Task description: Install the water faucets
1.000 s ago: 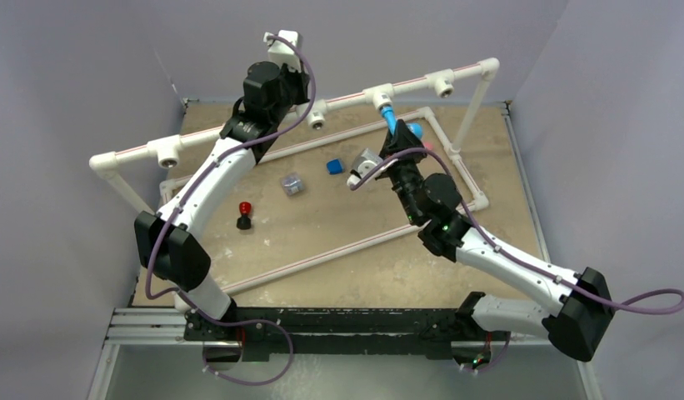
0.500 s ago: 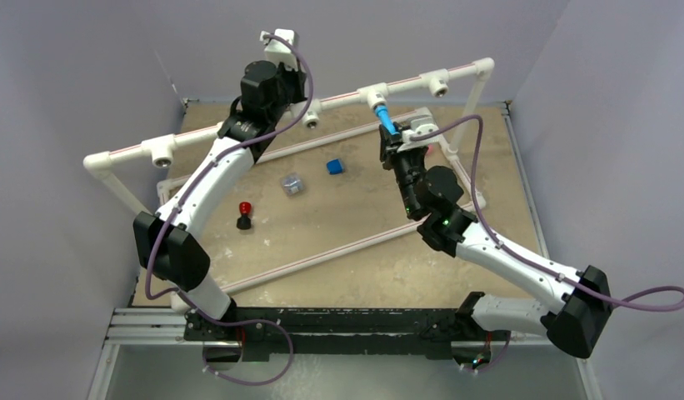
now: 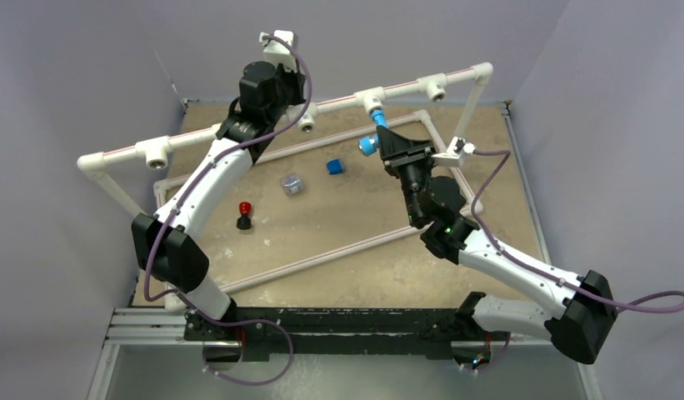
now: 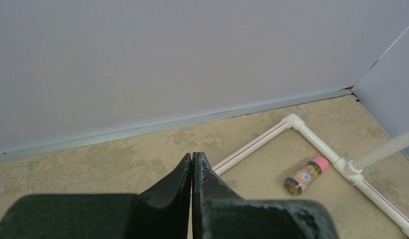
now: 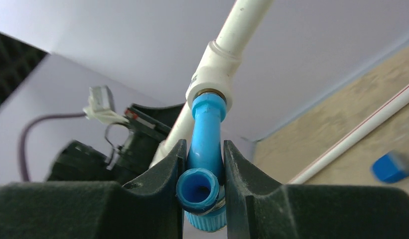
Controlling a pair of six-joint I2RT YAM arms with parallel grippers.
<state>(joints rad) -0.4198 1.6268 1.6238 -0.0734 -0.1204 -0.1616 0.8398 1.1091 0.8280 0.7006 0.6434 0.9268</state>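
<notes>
Top external view shows one light-blue tap (image 3: 376, 125) at about 1 o'clock on the worktop (image 3: 346, 275). Its upper end sits in the third of four sockets along the raised white pipe rail (image 3: 402, 87). The right fingers (image 5: 173, 164) are clamped on the tap, one on each side of its bent body, and its round open end faces the wrist camera. The left fingers (image 4: 192, 167) are pressed together with nothing between them, up by the rail at 11 o'clock.

On the worktop lie one dark-blue cube (image 3: 335, 167) just toward 12 o'clock from the middle, one small clear box (image 3: 292, 184) at the cube's 8 o'clock, and one red-topped black piece (image 3: 244, 215) toward 9 o'clock. One pink-capped brown cylinder (image 4: 306, 178) lies on its side beside the low pipe frame near the 1 o'clock corner.
</notes>
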